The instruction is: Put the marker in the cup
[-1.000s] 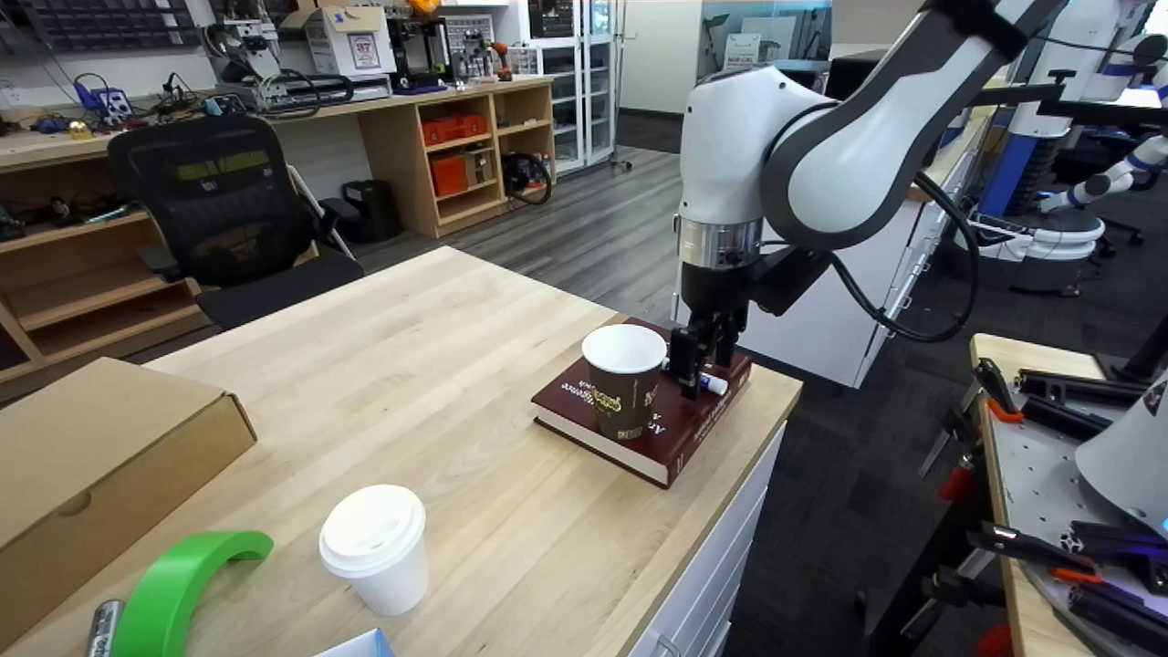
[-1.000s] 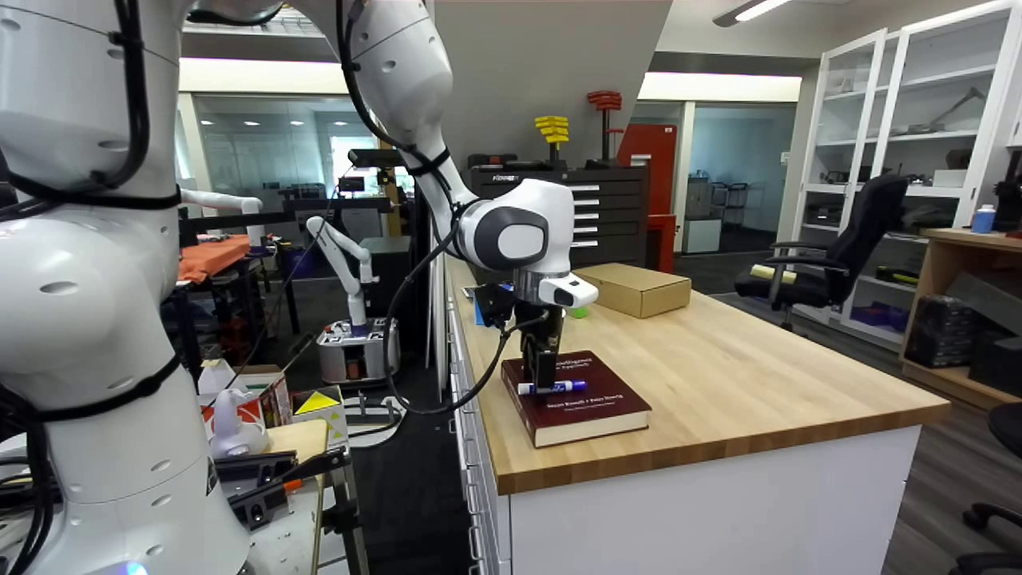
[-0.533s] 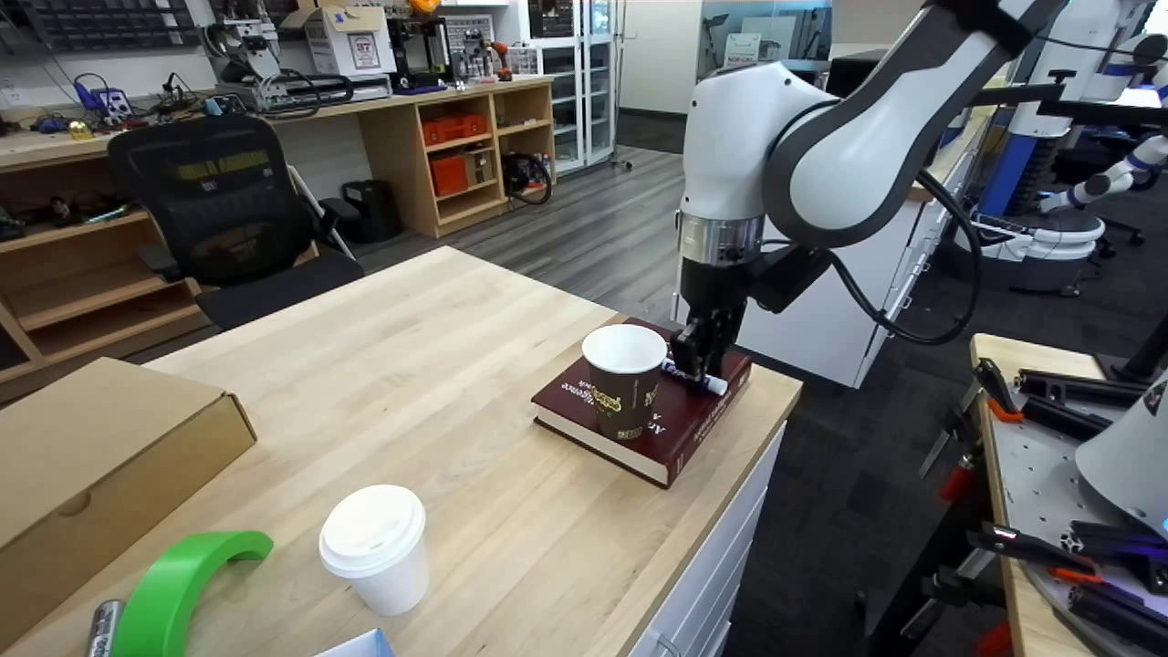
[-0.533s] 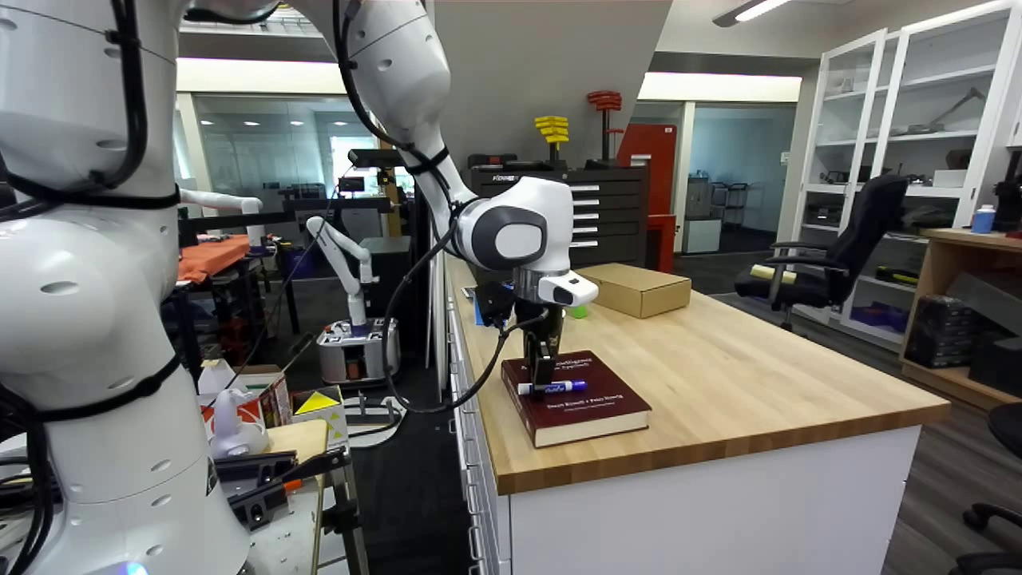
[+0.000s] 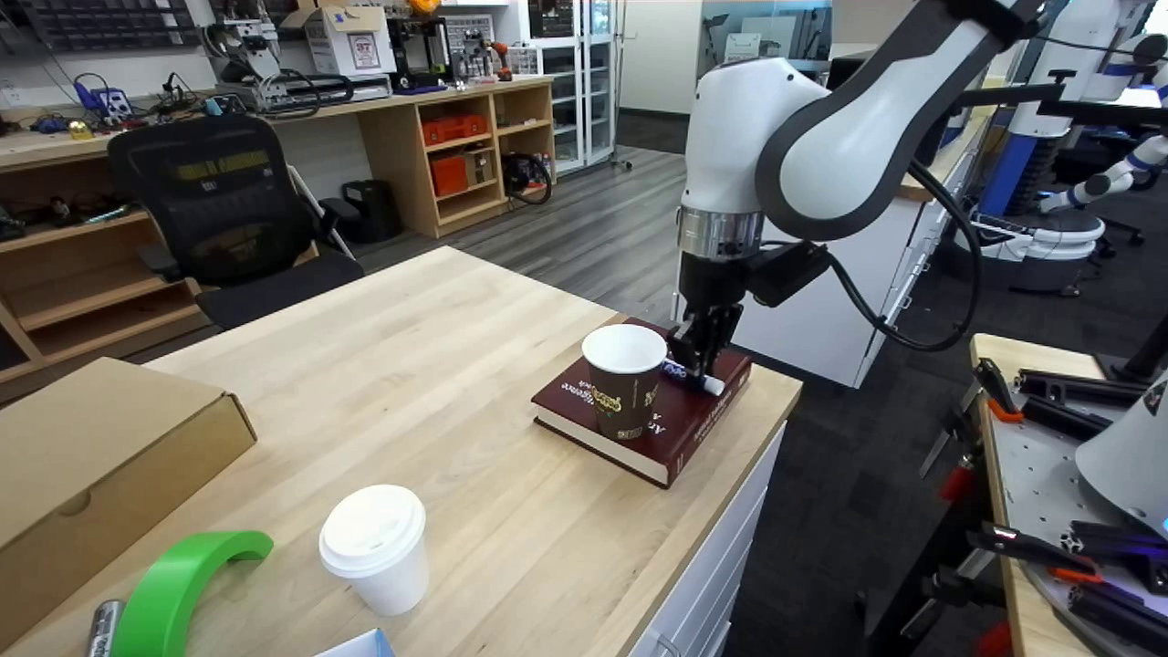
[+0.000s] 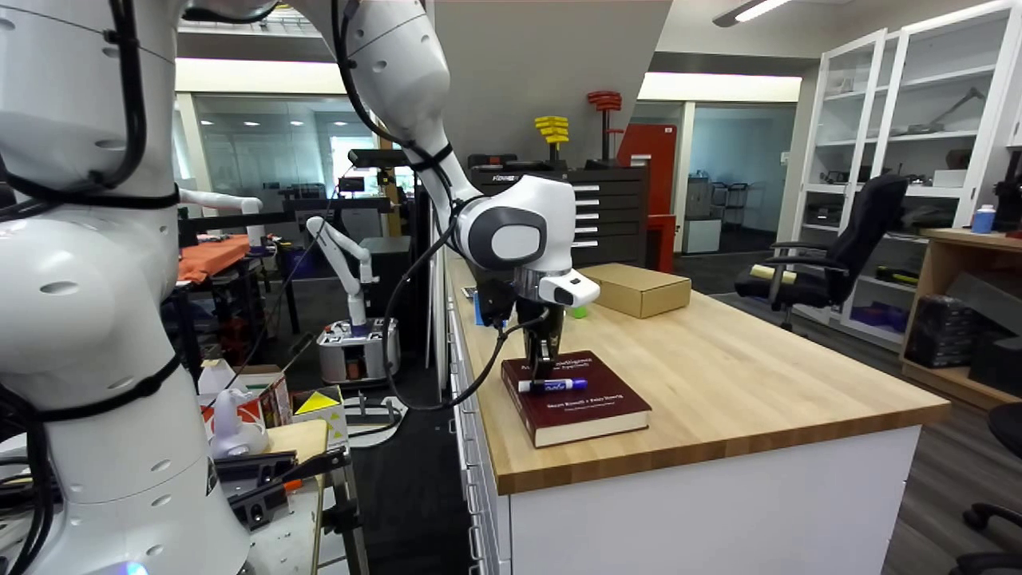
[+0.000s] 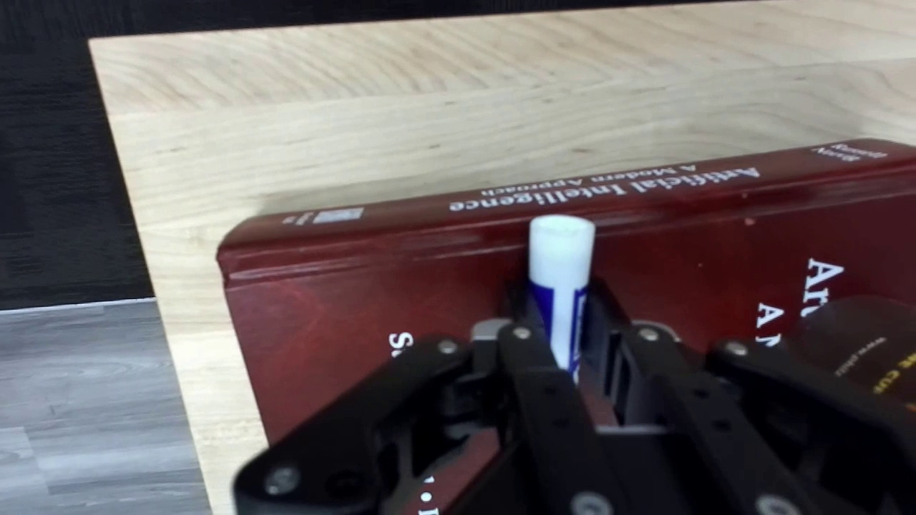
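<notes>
The marker (image 7: 561, 250), white with blue-purple, lies low over the dark red book (image 7: 336, 307); whether it still rests on the cover I cannot tell. My gripper (image 7: 563, 304) has both fingers against its sides in the wrist view, shut on it. In an exterior view the white end of the marker (image 5: 712, 385) sticks out past the gripper (image 5: 698, 363), and elsewhere its purple end (image 6: 571, 384) shows. The brown cup (image 5: 625, 401) with a pale rim stands upright on the book, close beside the gripper. Only a dark part of the cup (image 7: 869, 343) enters the wrist view.
A white lidded cup (image 5: 376, 547) stands on the wooden table (image 5: 474, 401), with a green arch (image 5: 182, 584) and a cardboard box (image 5: 109, 456) farther off. The table's edge (image 6: 718, 455) runs close to the book.
The fingers have come together on the marker from a wide spread. The marker has shifted very slightly between them, and the arm has moved only a little. Cup and book have stayed put.
</notes>
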Motion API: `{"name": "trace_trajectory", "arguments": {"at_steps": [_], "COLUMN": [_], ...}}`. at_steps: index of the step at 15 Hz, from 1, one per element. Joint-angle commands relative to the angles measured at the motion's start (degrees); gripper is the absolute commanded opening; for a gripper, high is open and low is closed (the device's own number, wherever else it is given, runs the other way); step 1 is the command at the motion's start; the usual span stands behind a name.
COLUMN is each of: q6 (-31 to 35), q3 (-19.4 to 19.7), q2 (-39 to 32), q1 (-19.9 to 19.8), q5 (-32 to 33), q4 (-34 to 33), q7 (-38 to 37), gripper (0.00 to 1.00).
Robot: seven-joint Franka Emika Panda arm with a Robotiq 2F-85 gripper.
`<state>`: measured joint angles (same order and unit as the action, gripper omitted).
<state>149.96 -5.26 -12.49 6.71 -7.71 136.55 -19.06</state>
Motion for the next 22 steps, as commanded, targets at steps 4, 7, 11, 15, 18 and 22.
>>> {"name": "trace_trajectory", "arguments": {"at_steps": [4,7,11,15,18,22], "q6": [-1.0,-2.5,-7.4,-14.5,-20.1,-29.6], "q3": [2.8,3.9,3.2,2.2,1.4,0.1], "q2": [6.7,9.4,12.8,15.2,16.1,14.7], "q1": [0.4,0.4,-0.6,-0.8,-0.6,0.1], "q5": [5.5,10.9,13.3,13.4,13.3,11.8], "q4": [2.7,2.2,0.2,-3.7,-7.5,-14.7], "q7": [-1.7,-3.0,0.1,4.3,8.3,15.5], "gripper": [0.05,0.05,0.05,0.05,0.05,0.05]}}
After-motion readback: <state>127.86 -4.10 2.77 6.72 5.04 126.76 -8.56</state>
